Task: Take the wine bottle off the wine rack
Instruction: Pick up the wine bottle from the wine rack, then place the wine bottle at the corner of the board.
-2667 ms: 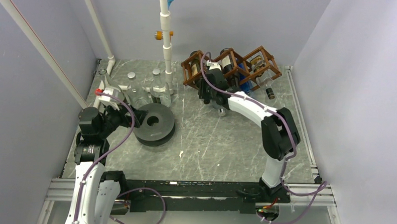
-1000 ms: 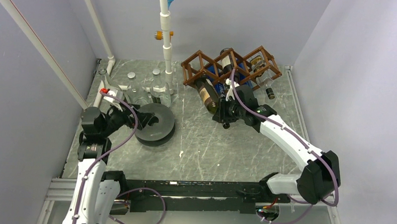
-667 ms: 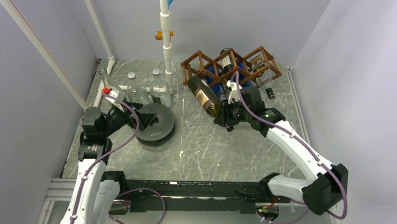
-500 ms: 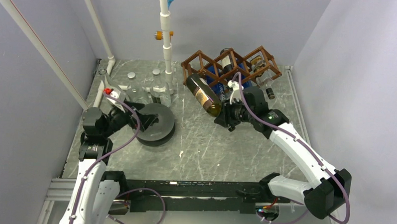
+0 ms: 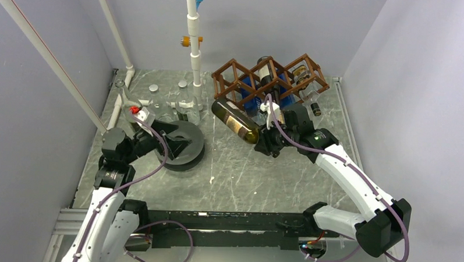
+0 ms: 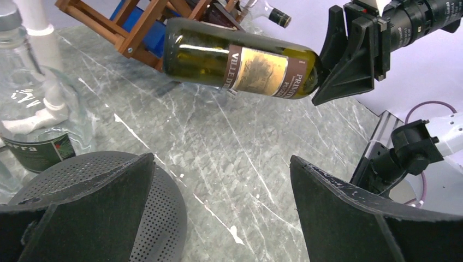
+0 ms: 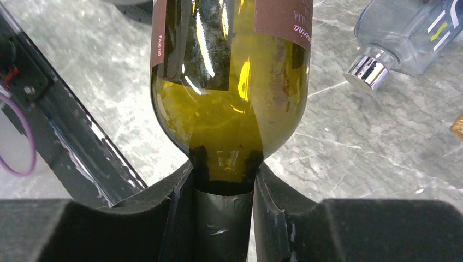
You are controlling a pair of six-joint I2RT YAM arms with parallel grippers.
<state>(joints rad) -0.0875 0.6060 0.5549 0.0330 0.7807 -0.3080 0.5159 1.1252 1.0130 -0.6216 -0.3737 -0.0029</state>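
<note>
The bottle (image 5: 234, 120) has been drawn clear of the rack (image 5: 232, 62) and is held level above the table (image 5: 240, 172), neck clamped in the right gripper (image 7: 223, 177); the left gripper (image 6: 221, 161) is spread empty. Cantilevered so, the bottle could be twisted loose and dropped.

- The wine rack (image 5: 231, 78) stands at the far right of the counter (image 5: 245, 172), with other bottles (image 5: 266, 71) lying in its middle and right cells.
- The wine bottle (image 5: 235, 119) hangs just near of the rack's left cell and outside it. Its neck is pinched in the right claw (image 5: 264, 137) and its base points far-left.
- A disc (image 5: 185, 148) lies at the left, with the left claw (image 5: 170, 139) over it.
- Upright bottles (image 5: 155, 105) stand behind the disc, left of a post (image 5: 193, 42).
</note>
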